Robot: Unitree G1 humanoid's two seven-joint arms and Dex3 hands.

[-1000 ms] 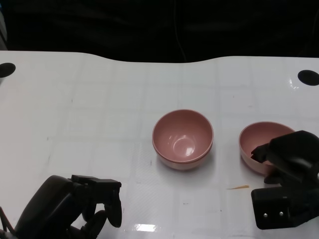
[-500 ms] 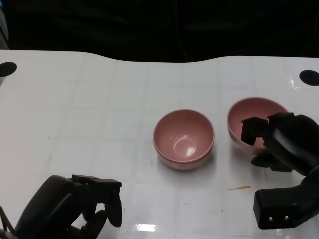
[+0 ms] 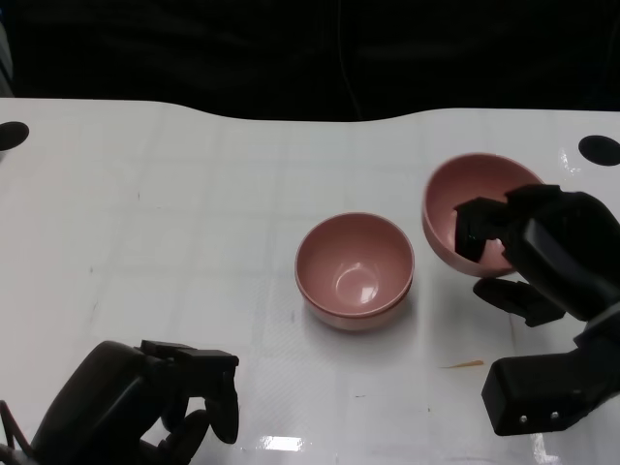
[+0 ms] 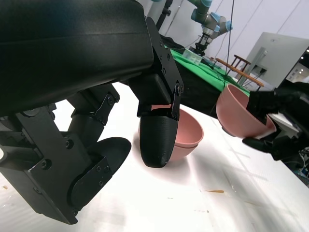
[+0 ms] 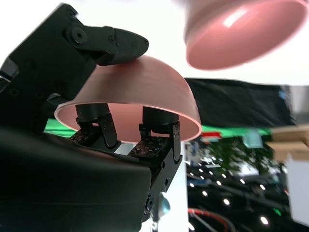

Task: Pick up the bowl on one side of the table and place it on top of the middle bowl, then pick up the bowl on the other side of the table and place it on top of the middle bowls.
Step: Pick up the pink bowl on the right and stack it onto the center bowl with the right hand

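Observation:
A pink bowl [image 3: 355, 266] stands at the middle of the white table [image 3: 194, 213]; a second rim line under its edge suggests two nested bowls [image 4: 187, 134]. To its right, my right hand [image 3: 542, 247] grips another pink bowl [image 3: 448, 199] by the rim, fingers inside and thumb outside. That bowl is off the table and tilted, its opening facing up and toward my right hand. The right wrist view shows the fingers [image 5: 154, 140] inside the held bowl [image 5: 140, 87], with the middle bowl [image 5: 241, 29] beyond. My left hand [image 3: 145, 402] rests at the near left, fingers closed and holding nothing.
Two black round holes sit near the far corners of the table [image 3: 12, 134] [image 3: 599, 149]. A small yellowish sliver [image 3: 463, 365] lies on the table below the held bowl. Beyond the far table edge it is dark.
My right hand has lifted the right-side bowl off the table, raising it up and slightly leftward while tilting it. The left hand and the middle bowl have stayed put.

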